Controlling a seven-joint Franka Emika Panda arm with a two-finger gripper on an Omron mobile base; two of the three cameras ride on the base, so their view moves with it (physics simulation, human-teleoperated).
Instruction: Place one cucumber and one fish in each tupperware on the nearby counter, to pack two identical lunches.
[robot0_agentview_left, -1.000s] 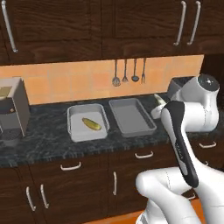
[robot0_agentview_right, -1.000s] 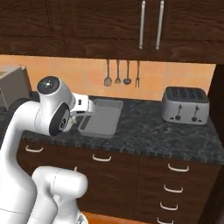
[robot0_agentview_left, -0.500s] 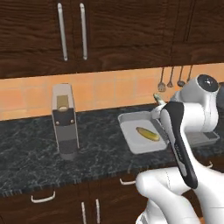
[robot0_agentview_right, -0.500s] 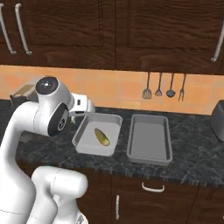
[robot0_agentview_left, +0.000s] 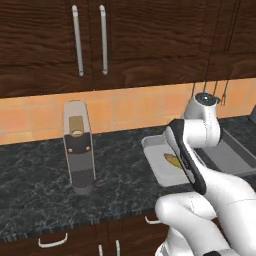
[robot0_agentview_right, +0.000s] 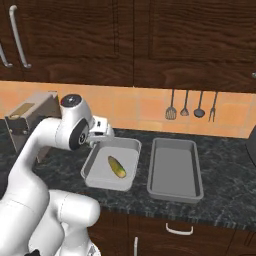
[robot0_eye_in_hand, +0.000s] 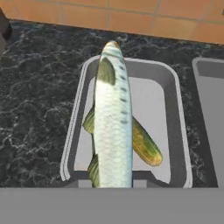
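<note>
- We hold the fish (robot0_eye_in_hand: 113, 118) clamped in the gripper (robot0_eye_in_hand: 113, 183), poised above the left tupperware (robot0_eye_in_hand: 173, 94).
- A cucumber (robot0_agentview_right: 117, 166) already lies in that tray; the right tupperware (robot0_agentview_right: 175, 170) sits bare beside it on the counter (robot0_agentview_right: 225, 192).
- We should lower steadily, keep the fish lengthwise inside the rims, and release it low beside the cucumber.

Base views behind arm, left and right, share counter (robot0_agentview_right: 227, 185); hand view close above tupperware (robot0_eye_in_hand: 173, 87).
</note>
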